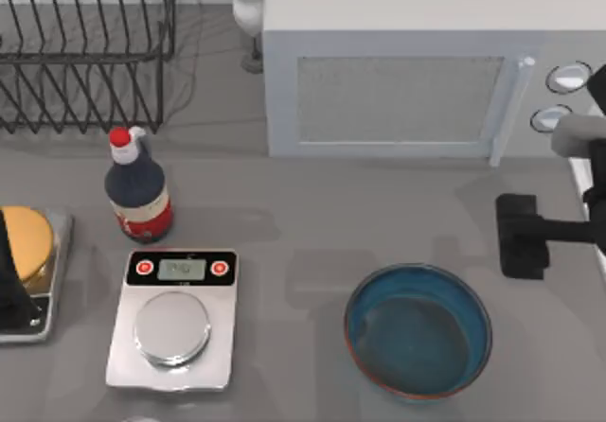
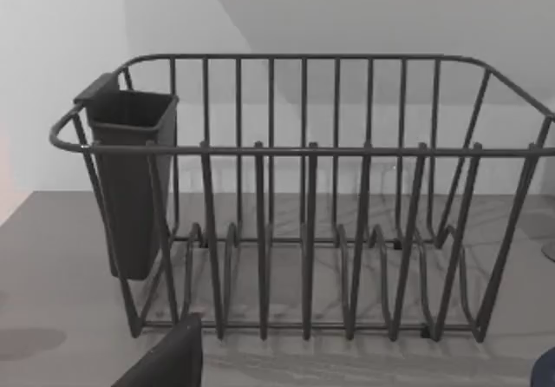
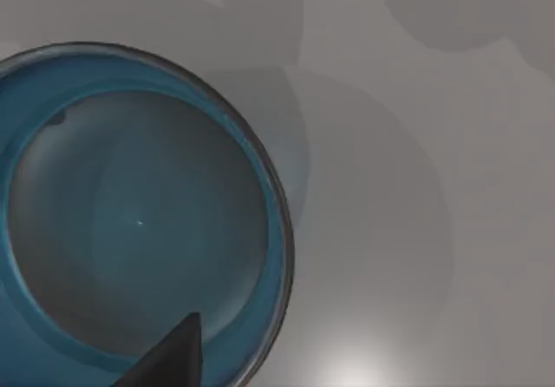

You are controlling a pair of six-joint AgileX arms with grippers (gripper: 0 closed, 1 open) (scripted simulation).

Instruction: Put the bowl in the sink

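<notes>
The bowl (image 1: 418,331) is wide and round, deep blue inside with a thin reddish-brown rim. It stands upright on the grey counter at the front right. In the right wrist view the bowl (image 3: 139,222) lies close below the camera. My right gripper (image 1: 521,236) hovers just beyond the bowl's far right side, apart from it. At the left edge, my left gripper (image 1: 11,285) is parked, facing the dish rack. The sink is out of view.
A wire dish rack (image 1: 85,53) (image 2: 303,205) with a dark utensil cup (image 2: 130,179) stands at the back left. A white microwave (image 1: 407,81) fills the back. A red-capped dark bottle (image 1: 137,190), a kitchen scale (image 1: 175,318), a white goblet (image 1: 249,10) and a yellow round block (image 1: 28,242) stand to the left.
</notes>
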